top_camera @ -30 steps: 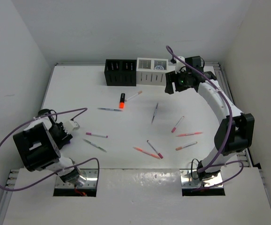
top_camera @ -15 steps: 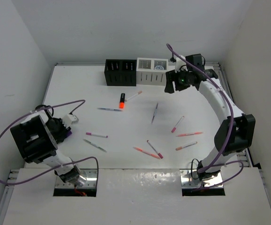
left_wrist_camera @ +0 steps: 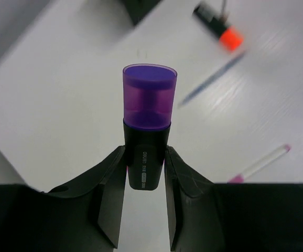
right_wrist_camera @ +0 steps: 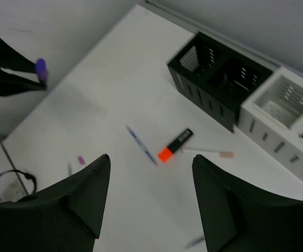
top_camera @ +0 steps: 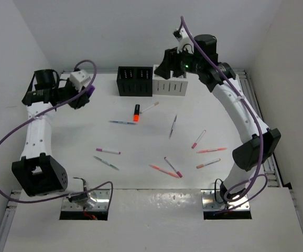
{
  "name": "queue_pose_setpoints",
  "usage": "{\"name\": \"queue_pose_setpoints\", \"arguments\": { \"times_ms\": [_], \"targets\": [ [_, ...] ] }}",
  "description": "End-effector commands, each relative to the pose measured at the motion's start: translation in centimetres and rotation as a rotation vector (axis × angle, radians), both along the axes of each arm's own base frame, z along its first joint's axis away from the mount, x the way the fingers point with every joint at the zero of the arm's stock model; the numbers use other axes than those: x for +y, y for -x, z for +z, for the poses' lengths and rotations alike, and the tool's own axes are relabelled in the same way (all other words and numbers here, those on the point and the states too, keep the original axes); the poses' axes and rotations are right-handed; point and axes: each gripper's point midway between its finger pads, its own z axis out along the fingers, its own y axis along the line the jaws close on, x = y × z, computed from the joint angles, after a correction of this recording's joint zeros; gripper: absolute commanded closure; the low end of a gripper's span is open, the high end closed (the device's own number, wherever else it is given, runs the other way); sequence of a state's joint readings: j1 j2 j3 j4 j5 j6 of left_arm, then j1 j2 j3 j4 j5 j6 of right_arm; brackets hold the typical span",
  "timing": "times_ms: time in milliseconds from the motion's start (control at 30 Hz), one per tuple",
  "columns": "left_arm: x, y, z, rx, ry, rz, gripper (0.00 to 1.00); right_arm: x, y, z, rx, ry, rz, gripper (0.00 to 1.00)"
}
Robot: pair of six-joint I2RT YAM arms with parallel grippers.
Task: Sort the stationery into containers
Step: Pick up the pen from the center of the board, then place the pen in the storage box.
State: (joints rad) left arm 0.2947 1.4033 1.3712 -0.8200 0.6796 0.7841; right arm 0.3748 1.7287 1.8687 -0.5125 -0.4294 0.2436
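— Where is the purple highlighter (left_wrist_camera: pixel 149 121) now?
— It sits between the fingers of the left gripper (left_wrist_camera: pixel 145 157), which is clamped on its black body. It is held off the table (top_camera: pixel 83 126), over the far left part. Its long axis runs along the fingers, with the purple cap pointing outward.
— Which way is the container from it?
— In the overhead view, the black box (top_camera: pixel 134 81) stands to the right of that gripper, near but apart, and the cap points roughly toward it. The left arm is the nearer one for this box. The right gripper (right_wrist_camera: pixel 151 160) hangs above the white box (top_camera: pixel 170 86), fingers spread and nothing between them.
— What differs from one second ago?
— The left arm was folded low at the near left side, and now it reaches to the far edge. The right gripper has shifted from the right end of the white box to above it. The pens (top_camera: pixel 164 170) lie as before.
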Motion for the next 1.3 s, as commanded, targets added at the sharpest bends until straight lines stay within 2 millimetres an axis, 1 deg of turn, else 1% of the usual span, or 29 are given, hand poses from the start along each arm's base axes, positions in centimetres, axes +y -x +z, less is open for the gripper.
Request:
{"name": "queue_pose_setpoints", "arguments": {
  "times_ms": [0, 33, 67, 100, 133, 167, 200, 233, 300, 333, 400, 533, 567, 633, 700, 767, 800, 867, 900, 967, 1000, 1033, 1067, 1100, 1133, 1167, 1200, 1233, 1267],
  "targets": [
    [-6.5, 0.0, 7.2, -0.112, 0.204, -0.049, 1.00, 4.9, 0.1, 4.0, -0.039, -0.169, 0.048, 0.37],
    [-7.1, -0.5, 8.5, -0.133, 0.242, -0.027, 1.00, 5.6, 0.0, 4.6, -0.057, -0.183, 0.037, 0.37],
    [-7.7, -0.6, 9.5, -0.156, 0.256, -0.018, 1.00, 7.5, 0.2, 4.5, -0.074, -0.191, 0.058, 0.37],
    [-8.7, -0.9, 10.7, -0.170, 0.299, -0.015, 1.00, 8.2, 0.1, 4.8, -0.081, -0.201, 0.042, 0.37],
    [-9.3, -0.9, 11.3, -0.176, 0.316, -0.023, 1.00, 9.9, 0.3, 4.4, -0.071, -0.209, 0.060, 0.37],
    [-10.4, -0.9, 12.3, -0.187, 0.343, -0.038, 1.00, 11.1, 0.9, 5.1, -0.062, -0.240, 0.075, 0.37],
    [-10.7, -0.9, 12.8, -0.199, 0.347, -0.040, 1.00, 11.8, 1.0, 5.5, -0.067, -0.257, 0.082, 0.37],
    [-11.7, -0.7, 13.1, -0.199, 0.357, -0.057, 1.00, 12.5, 1.0, 5.1, -0.059, -0.260, 0.091, 0.37],
    [-12.2, -0.6, 13.9, -0.217, 0.366, -0.054, 1.00, 13.9, 1.6, 5.8, -0.064, -0.283, 0.103, 0.36],
    [-13.5, -0.2, 14.1, -0.218, 0.369, -0.083, 1.00, 14.4, 1.6, 5.4, -0.057, -0.281, 0.103, 0.36],
    [-14.6, 0.1, 14.4, -0.230, 0.362, -0.099, 1.00, 15.2, 1.9, 5.9, -0.050, -0.305, 0.106, 0.36],
    [-16.0, 0.8, 14.7, -0.245, 0.343, -0.121, 1.00, 15.9, 2.0, 5.3, 0.004, -0.337, 0.096, 0.35],
    [-16.0, 0.8, 14.7, -0.251, 0.332, -0.109, 1.00, 16.0, 2.1, 5.4, 0.006, -0.343, 0.099, 0.34],
    [-16.8, 0.9, 14.5, -0.249, 0.323, -0.121, 1.00, 16.4, 2.4, 5.4, 0.012, -0.350, 0.109, 0.34],
    [-17.3, 1.1, 14.5, -0.252, 0.321, -0.129, 1.00, 16.5, 2.3, 5.3, 0.009, -0.346, 0.104, 0.39],
    [-17.6, 1.2, 14.5, -0.253, 0.322, -0.132, 1.00, 16.4, 2.2, 5.0, 0.011, -0.340, 0.096, 0.46],
    [-17.9, 1.3, 14.5, -0.253, 0.322, -0.136, 1.00, 16.4, 2.1, 4.7, 0.013, -0.332, 0.091, 0.58],
    [-18.0, 1.2, 14.8, -0.264, 0.324, -0.127, 1.00, 16.1, 1.9, 4.4, 0.010, -0.316, 0.074, 0.69],
    [-17.9, 1.1, 14.9, -0.264, 0.331, -0.114, 1.00, 16.0, 1.8, 4.1, 0.010, -0.309, 0.069, 0.82],
    [-17.6, 0.7, 15.2, -0.268, 0.336, -0.081, 1.00, 15.7, 1.8, 3.8, 0.022, -0.307, 0.060, 0.96],
    [-17.4, 0.6, 15.5, -0.275, 0.341, -0.067, 1.00, 15.5, 1.6, 3.5, 0.030, -0.305, 0.052, 1.00],
    [-17.2, 0.4, 15.4, -0.274, 0.341, -0.051, 0.99, 15.3, 1.5, 3.6, 0.037, -0.311, 0.045, 1.00],
    [-16.8, 0.2, 15.5, -0.280, 0.339, -0.027, 0.94, 14.9, 1.2, 3.5, 0.039, -0.313, 0.038, 1.00],
    [-16.6, -0.1, 15.4, -0.282, 0.338, -0.011, 0.85, 14.7, 0.8, 3.5, 0.038, -0.313, 0.030, 1.00],
    [-16.2, -0.5, 15.2, -0.281, 0.335, 0.021, 0.59, 14.0, 0.1, 3.5, 0.037, -0.317, 0.010, 1.00],
    [-15.9, -0.7, 14.9, -0.277, 0.330, 0.041, 0.43, 13.6, -0.3, 3.8, 0.029, -0.322, -0.003, 1.00],
    [-15.5, -0.9, 14.7, -0.274, 0.328, 0.067, 0.22, 13.1, -1.0, 4.0, 0.016, -0.321, -0.019, 1.00],
    [-14.8, -1.3, 14.4, -0.277, 0.313, 0.111, 0.00, 12.0, -2.1, 4.0, 0.000, -0.318, -0.046, 1.00],
    [-14.5, -1.4, 14.1, -0.273, 0.307, 0.131, 0.00, 11.3, -3.0, 4.2, -0.021, -0.317, -0.078, 1.00]
  ]
}}
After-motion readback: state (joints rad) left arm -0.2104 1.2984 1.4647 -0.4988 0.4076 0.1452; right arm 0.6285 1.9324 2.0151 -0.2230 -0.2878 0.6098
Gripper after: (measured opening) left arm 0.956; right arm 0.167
